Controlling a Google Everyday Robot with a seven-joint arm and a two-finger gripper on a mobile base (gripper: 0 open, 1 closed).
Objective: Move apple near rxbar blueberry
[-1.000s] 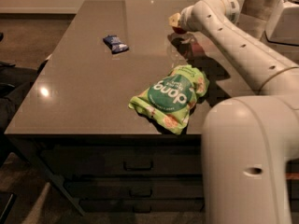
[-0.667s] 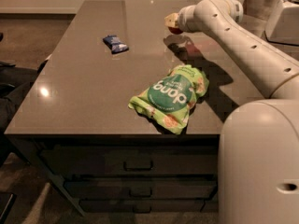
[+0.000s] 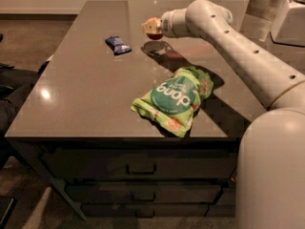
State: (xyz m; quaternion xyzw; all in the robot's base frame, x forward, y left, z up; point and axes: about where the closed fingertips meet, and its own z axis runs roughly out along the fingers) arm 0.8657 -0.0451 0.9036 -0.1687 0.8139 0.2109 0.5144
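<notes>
My gripper is at the end of the white arm reaching in from the right, above the far middle of the grey table. It is shut on the small red-orange apple and holds it above the tabletop; its shadow falls just below on the surface. The rxbar blueberry, a small flat dark blue wrapper, lies on the table to the left of the apple and a little nearer to me, apart from it.
A large green "dang" chip bag lies on the table's near right part. The arm's white base fills the lower right. Drawers sit under the table's front edge. A white appliance stands at the far right.
The gripper with the apple has moved left across the table, from the far right towards the blue bar. The bag and the bar have not moved.
</notes>
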